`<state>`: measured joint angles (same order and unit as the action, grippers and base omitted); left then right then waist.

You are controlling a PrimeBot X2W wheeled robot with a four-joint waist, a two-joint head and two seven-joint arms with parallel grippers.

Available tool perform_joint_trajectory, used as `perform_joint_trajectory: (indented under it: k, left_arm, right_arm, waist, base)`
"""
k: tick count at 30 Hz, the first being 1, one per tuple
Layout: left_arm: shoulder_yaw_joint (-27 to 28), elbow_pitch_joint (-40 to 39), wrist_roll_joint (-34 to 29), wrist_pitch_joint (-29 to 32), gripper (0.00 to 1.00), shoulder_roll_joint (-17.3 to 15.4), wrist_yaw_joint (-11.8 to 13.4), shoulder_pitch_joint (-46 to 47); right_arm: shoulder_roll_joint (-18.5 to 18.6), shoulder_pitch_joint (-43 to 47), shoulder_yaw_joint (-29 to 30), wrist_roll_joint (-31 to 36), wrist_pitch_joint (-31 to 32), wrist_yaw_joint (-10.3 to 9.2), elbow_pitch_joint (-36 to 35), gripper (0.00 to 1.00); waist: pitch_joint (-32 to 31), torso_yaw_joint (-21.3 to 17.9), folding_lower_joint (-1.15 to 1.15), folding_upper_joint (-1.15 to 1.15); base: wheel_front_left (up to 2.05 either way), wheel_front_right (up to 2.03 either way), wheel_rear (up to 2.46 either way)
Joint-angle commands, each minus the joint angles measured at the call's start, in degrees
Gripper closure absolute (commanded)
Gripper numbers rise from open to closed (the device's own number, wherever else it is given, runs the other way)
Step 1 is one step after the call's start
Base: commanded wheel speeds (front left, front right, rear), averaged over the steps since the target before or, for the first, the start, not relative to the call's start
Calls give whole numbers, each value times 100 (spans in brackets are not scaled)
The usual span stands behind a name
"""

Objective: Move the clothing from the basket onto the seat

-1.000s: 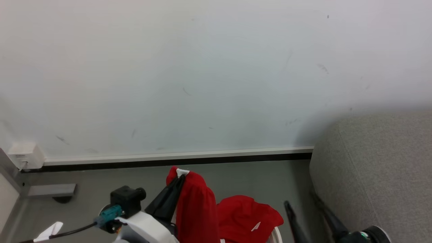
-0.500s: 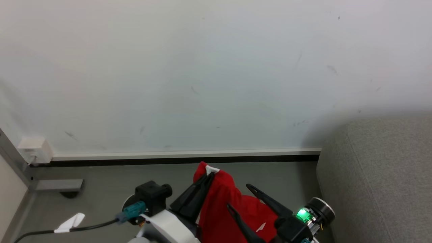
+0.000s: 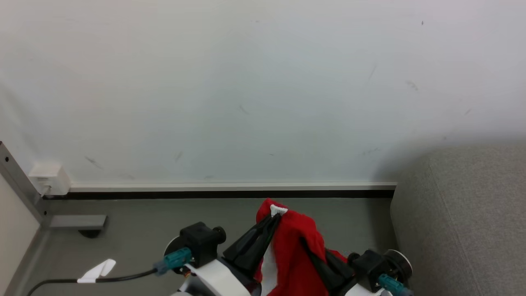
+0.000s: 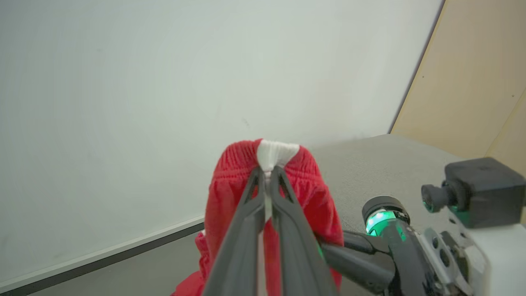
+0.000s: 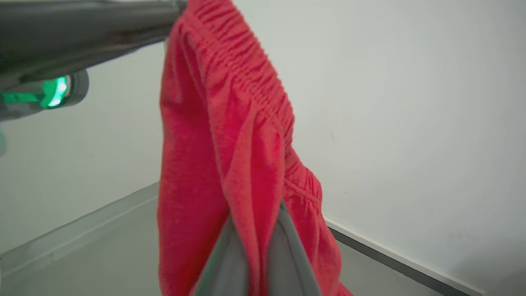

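Note:
A piece of the clothing [image 3: 294, 246], bright red with a gathered waistband and a white trim, hangs above the grey floor. My left gripper [image 3: 274, 216] is shut on its top edge at the white trim [image 4: 276, 151]; the left wrist view shows its tips [image 4: 267, 170] pinching the waistband. My right gripper [image 3: 305, 241] is shut on the same garment lower on its right side, and the right wrist view shows red cloth [image 5: 205, 144] pinched between its fingers [image 5: 283, 246]. The grey seat [image 3: 464, 213] stands at the right. The basket is out of view.
A pale wall with a white and black baseboard [image 3: 230, 190] runs behind. A white socket box [image 3: 47, 179] and a grey bracket [image 3: 76, 222] sit at the left. A black cable with a white tag [image 3: 98, 269] trails from my left wrist.
My right gripper swung in from the right, open, and closed on the hanging red garment. The left gripper kept its hold. The head camera shifted, so the scene slid right.

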<state>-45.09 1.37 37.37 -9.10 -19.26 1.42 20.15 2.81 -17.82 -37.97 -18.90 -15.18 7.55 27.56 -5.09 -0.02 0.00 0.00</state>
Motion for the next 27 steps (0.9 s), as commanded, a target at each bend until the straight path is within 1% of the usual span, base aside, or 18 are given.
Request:
perform_joint_trajectory:
  k: [1,2,3,4,7,14,23,27]
  left_arm:
    - [9,25,36,-48,69,-44,23,-58]
    - [20,51,50,-82,57,-44,40,-85]
    - [34,80,62,-102,26,-42,45,-103]
    - [36,122,55,-126,0,-50,60,-126]
    - [40,265,60,-176,0,-46,92,-194]
    - [8,580,77,-321,0,89,56,-260]
    - [-56,794,-82,-486,0,266,-2,-154]
    - [-74,806,-141,-514,0,338,-42,-83]
  right_arm:
    - [16,-82,71,-151,5,-12,-48,100]
    - [15,-82,126,-235,5,-12,-88,100]
    - [17,-86,192,-309,5,-12,-119,100]
    - [16,-89,249,-364,5,-12,-156,100]
    - [15,-87,442,-438,4,-12,-301,100]
    - [25,-96,1073,-343,5,-12,-593,100]
    - [282,16,1666,-220,136,-12,-1101,100]
    - [356,144,1907,-135,231,-12,-1341,100]
  waist:
    - [4,-35,0,0]
    - [12,-62,0,0]
    - [20,-92,0,0]
    - [24,-129,0,0]
    - [43,-277,0,0]
    - [128,-757,0,0]
    - [247,-1515,0,0]
    - [320,-1749,0,0]
  base:
    - [0,0,0]
    - [0,0,0]
    - [0,0,0]
    - [0,0,0]
    - [0,0,0]
    - [0,0,0]
    - [0,0,0]
    - [0,0,0]
